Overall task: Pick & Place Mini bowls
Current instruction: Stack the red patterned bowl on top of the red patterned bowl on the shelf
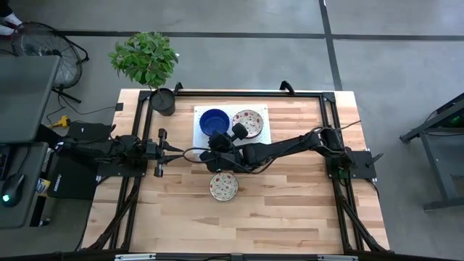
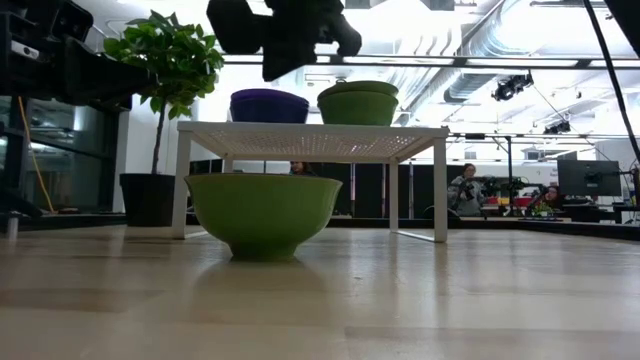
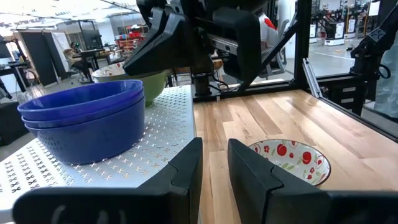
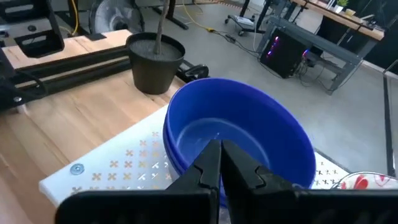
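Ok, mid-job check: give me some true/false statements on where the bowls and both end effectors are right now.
1. The stacked deep blue round bowls sit on the white perforated rack. True.
2. A cream floral-speckled bowl rests on the bare wooden table. True.
3. The right end effector hovers over the black plant pot. False: it is above the blue bowls, fingers shut and empty.
4. The left end effector grips a floral bowl. False: it holds nothing, fingers slightly apart, at the table's left side.
5. A second floral bowl sits on the rack beside the blue stack. True.
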`<state>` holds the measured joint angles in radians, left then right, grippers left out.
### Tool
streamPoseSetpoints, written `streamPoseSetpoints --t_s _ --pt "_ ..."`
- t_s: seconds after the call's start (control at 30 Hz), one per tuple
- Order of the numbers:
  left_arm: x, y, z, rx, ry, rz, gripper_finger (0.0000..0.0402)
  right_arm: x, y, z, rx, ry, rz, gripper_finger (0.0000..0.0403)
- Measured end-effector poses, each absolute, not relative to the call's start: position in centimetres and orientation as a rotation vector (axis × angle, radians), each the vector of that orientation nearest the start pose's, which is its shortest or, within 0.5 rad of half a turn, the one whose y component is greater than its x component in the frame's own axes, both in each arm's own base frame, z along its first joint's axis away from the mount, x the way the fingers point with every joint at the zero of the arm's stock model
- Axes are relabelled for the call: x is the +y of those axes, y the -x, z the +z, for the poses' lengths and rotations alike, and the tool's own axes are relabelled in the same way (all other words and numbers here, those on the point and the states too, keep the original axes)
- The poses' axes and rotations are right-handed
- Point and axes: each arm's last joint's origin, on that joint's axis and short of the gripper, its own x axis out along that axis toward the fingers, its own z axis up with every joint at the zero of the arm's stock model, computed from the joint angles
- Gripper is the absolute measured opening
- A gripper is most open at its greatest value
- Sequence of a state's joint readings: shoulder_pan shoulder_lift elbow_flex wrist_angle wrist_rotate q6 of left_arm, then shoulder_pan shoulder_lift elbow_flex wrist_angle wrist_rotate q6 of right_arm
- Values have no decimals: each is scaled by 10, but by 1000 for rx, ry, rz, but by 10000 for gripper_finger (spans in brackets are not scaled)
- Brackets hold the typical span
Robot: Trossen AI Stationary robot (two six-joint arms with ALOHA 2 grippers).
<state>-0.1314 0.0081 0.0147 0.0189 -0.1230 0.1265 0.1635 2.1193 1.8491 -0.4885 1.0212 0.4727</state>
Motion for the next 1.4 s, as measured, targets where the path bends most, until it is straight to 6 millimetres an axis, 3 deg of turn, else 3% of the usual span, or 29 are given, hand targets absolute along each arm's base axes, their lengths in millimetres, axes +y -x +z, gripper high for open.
streamPoseSetpoints --t_s 0.27,0.4,0.67,0.93,1.4 --pt "-9 -97 170 -26 -123 -7 72 52 -468 264 446 27 -926 0" --pt "-9 -97 170 -26 -123 -7 72 57 -465 277 432 70 -905 0" --pt "-9 -97 170 -26 -123 -7 72 87 -448 306 474 223 -737 0" --pt "-9 -97 170 -26 -123 -7 72 114 -426 323 540 286 -562 0" --pt "-9 -97 170 -26 -123 -7 72 152 -405 314 726 170 -183 0"
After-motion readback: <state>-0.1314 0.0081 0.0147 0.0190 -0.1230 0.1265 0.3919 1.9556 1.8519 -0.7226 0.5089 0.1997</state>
